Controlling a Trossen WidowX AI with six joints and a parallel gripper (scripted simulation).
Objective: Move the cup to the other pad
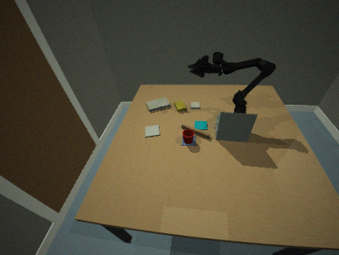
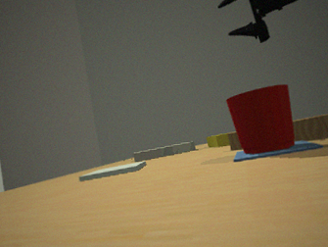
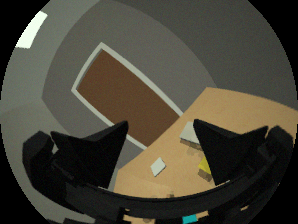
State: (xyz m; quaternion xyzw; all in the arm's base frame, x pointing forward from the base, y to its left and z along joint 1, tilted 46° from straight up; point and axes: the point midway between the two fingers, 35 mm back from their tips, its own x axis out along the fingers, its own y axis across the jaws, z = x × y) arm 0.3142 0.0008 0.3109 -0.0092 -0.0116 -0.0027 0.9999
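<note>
Cup (image 1: 188, 136) sits on its pad, well below the open gripper (image 1: 195, 68).

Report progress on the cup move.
Done: nothing yet. The red cup stands upright on the blue pad. In hand: nothing; the claw is open and empty, high above the table, away from the cup. Left: reach, grasp, carry to the cyan pad, set down, release.

Grey slab (image 1: 158, 104), yellow block (image 1: 180, 106), wooden bar (image 1: 197, 133), tilted grey panel (image 1: 235, 127)
</note>
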